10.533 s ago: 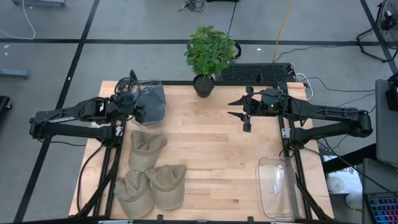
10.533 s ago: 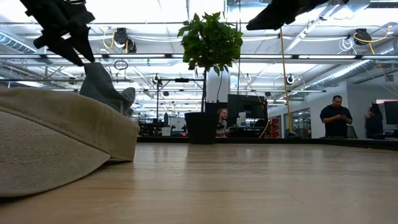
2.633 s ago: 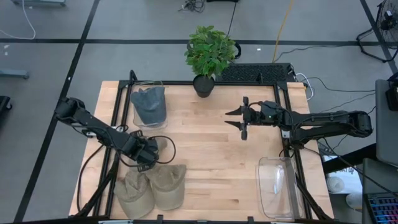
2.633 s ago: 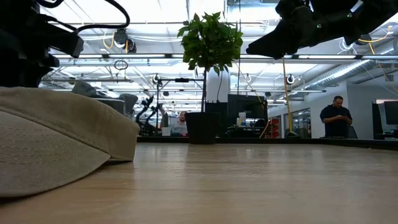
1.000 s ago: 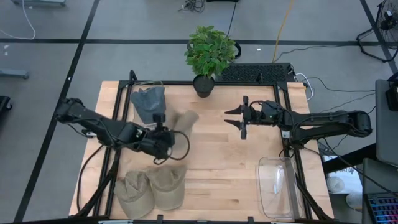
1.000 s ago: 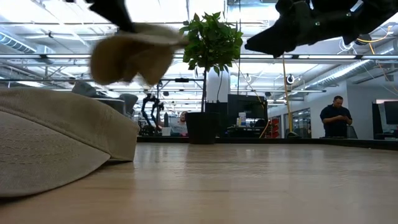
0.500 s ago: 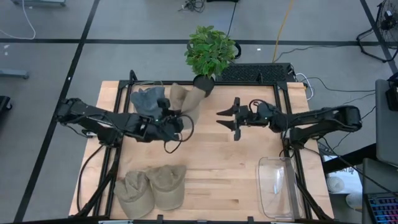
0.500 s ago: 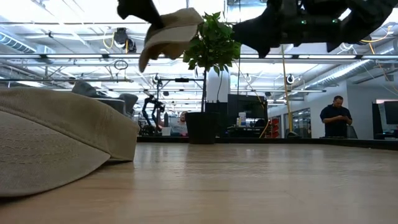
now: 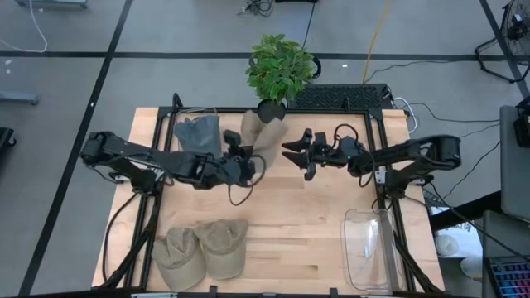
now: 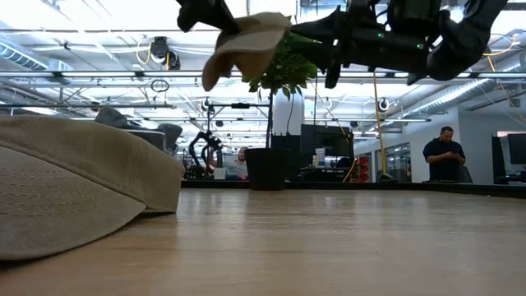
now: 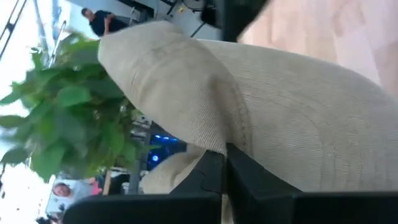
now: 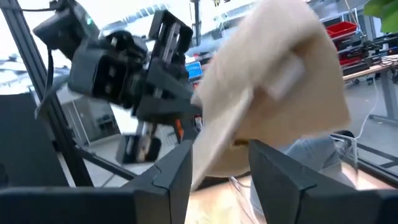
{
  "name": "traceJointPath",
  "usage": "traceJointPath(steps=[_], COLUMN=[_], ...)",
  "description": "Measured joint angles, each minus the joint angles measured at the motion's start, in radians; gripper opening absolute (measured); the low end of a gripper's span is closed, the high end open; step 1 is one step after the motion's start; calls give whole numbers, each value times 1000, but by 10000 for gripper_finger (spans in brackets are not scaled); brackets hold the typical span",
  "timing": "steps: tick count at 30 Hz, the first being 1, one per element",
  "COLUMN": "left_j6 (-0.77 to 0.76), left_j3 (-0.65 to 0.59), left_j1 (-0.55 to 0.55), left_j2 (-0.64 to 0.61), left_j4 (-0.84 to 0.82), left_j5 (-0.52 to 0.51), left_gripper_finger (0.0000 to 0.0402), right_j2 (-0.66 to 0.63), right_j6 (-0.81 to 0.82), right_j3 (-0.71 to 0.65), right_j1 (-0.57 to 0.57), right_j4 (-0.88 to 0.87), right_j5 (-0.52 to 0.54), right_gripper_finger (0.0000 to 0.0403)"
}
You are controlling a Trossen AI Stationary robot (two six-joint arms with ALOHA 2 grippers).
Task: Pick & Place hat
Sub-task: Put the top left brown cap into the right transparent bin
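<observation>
Hat (image 9: 263, 132) hung pinched in my left claw (image 9: 241, 151), just beside the plant (image 9: 280, 68). My right claw (image 9: 296, 154) faced it, part-spread and empty, its fingers (image 12: 168, 167) nearly reaching the hat.

Held hat (image 9: 260, 132): you see plain tan fabric with a fine twill weave.
Hat in tray (image 9: 198, 135): you see grey-blue.
Two hats at near edge (image 9: 202, 251): your view shows khaki.
Table (image 9: 290, 211): you get pale wood with plank lines.
Plant (image 9: 280, 68): you see green leaves, black pot.
Arms (image 9: 141, 161): black.
Bin (image 9: 368, 247): clear.
</observation>
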Motion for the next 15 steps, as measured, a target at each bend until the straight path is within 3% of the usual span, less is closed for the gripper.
traceJointPath(steps=[15], left_j6=[133], left_j3=[-1], left_j1=[-12], left_j2=[38], left_j4=[96], left_j5=[-18], left_gripper_finger=[4], right_j2=[51], right_j6=[23], right_j3=[27], right_j1=[0], right_j4=[-10], right_j5=[50], right_gripper_finger=[144])
